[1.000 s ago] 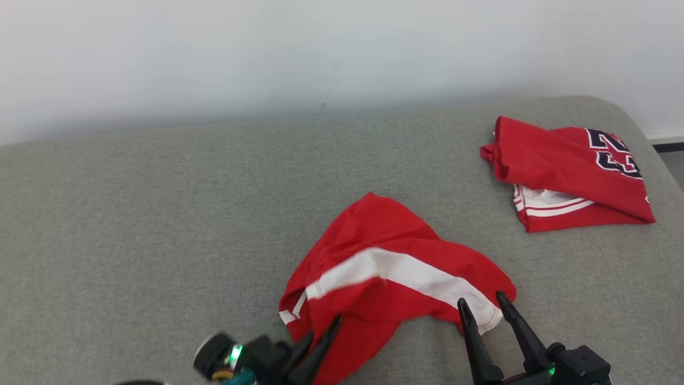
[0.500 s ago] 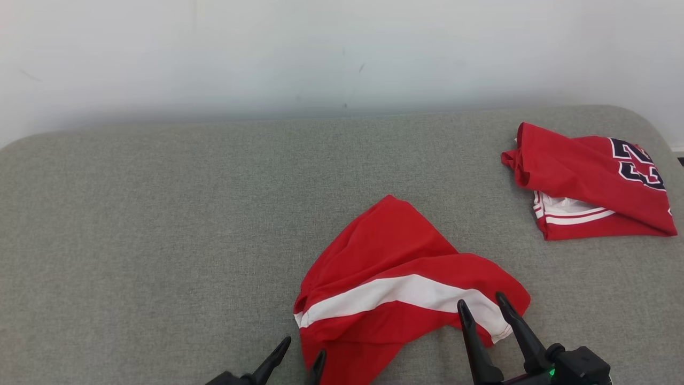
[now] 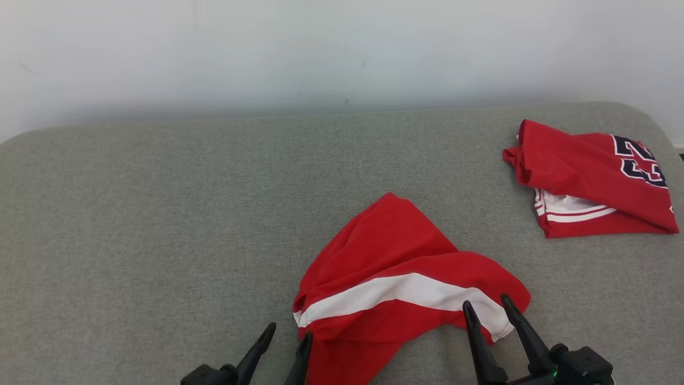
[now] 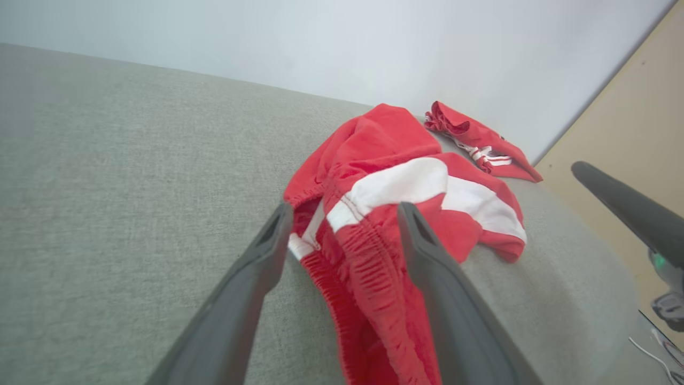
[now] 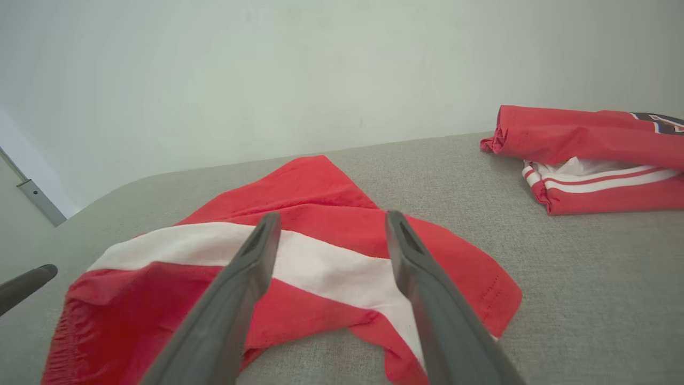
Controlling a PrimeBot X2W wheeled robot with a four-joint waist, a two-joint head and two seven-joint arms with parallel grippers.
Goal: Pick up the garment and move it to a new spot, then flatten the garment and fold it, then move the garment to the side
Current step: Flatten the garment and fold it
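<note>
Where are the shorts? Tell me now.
In the head view the shorts lie crumpled low and centre on the grey cushion, between the left fingers and right fingers, with the folded jersey beyond them to the right.

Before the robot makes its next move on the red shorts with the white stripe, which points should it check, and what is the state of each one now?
1. Left gripper open: ok.
2. Right gripper open: ok.
3. Red shorts with a white stripe lying on the grey fabric surface, held by no gripper: ok.
4. Shorts flattened: not ok. They lie crumpled, with the elastic waistband bunched at the left gripper.
5. Folded red jersey with dark numbers apart from the shorts: ok.
6. Gripper fingers clear of the cloth: cannot tell.
</note>
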